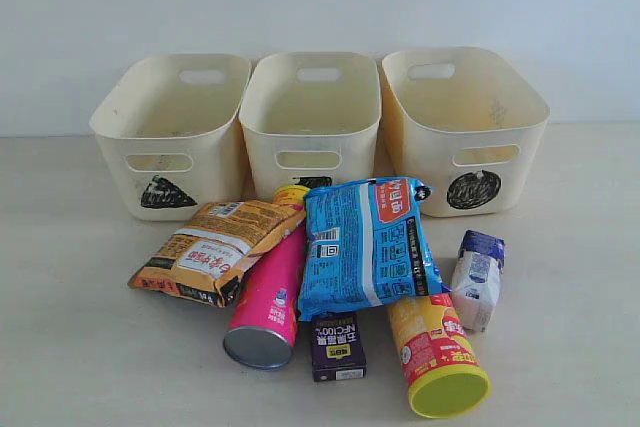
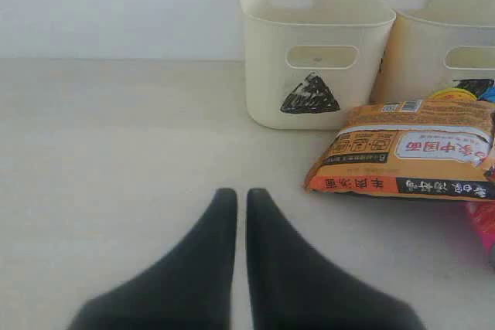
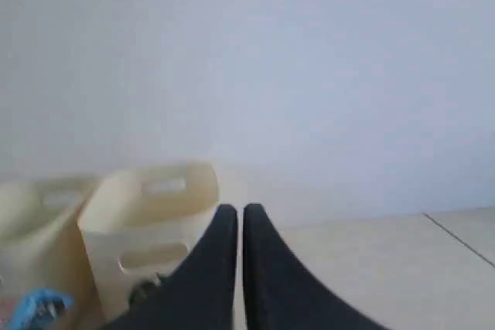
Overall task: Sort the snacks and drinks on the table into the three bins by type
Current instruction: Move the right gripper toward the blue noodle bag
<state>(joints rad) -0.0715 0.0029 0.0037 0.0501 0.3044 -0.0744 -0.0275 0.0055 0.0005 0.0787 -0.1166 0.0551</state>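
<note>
While my left claw (image 2: 241, 191) and right claw (image 3: 240, 208) are both pinched shut on nothing, three smooth cream plastic bins show bare insides: the square bin (image 1: 270, 172), with the triangle bin (image 1: 195, 182) and circle bin (image 1: 520, 172) flanking it. In front of the square bin, on the pale counter (image 1: 80, 327), a crinkly blue bag (image 1: 370, 242) lies over a pink tube (image 1: 268, 302) and a yellow tube (image 1: 432, 347). An orange bag (image 1: 215, 247), purple box (image 1: 337, 345) and white pack (image 1: 478, 277) lie around them.

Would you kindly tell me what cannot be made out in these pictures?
- Mark on the middle bin, exterior view: mostly behind the pink tube and blue bag.
- Print on the purple carton, exterior view: too small.
- Mark on the nearest bin, right wrist view: blurred, partly behind the right gripper.
</note>
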